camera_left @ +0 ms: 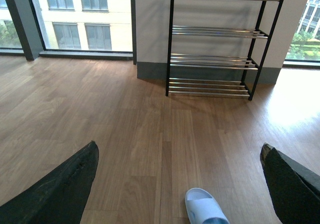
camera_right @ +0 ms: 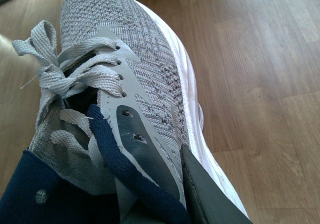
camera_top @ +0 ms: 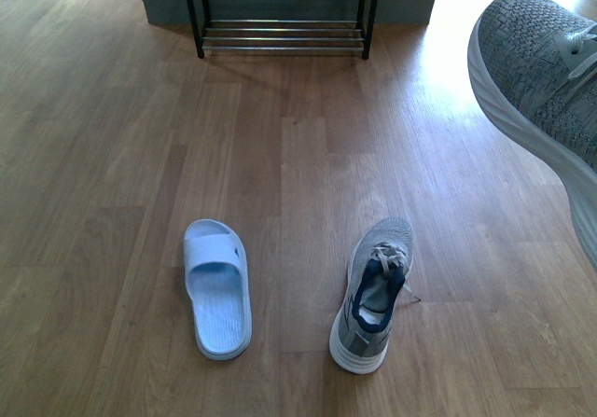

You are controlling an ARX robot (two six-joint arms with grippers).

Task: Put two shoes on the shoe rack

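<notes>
Shoes on a wooden floor (camera_top: 112,156): a pale blue slide (camera_top: 217,291) lies sole-down at lower left of centre in the front view, its toe pointing up-frame toward the shoe rack (camera_top: 282,11). The rack stands against a wall at top centre, well apart from the shoes on the floor. Just right of the slide and not touching it, a grey sneaker (camera_top: 373,296) rests upright with its laces loose. At the upper right edge a second grey sneaker (camera_top: 546,90) hangs clear of the floor (only its toe and white sole show here). The right wrist view shows the right gripper (camera_right: 175,189) clamped on that raised sneaker at the collar, with one dark finger (camera_right: 210,199) against its outer side. In the left wrist view the left gripper (camera_left: 178,151) holds nothing. Its fingers (camera_left: 60,189) are spread wide at the lower corners, with the slide's toe low between them.
</notes>
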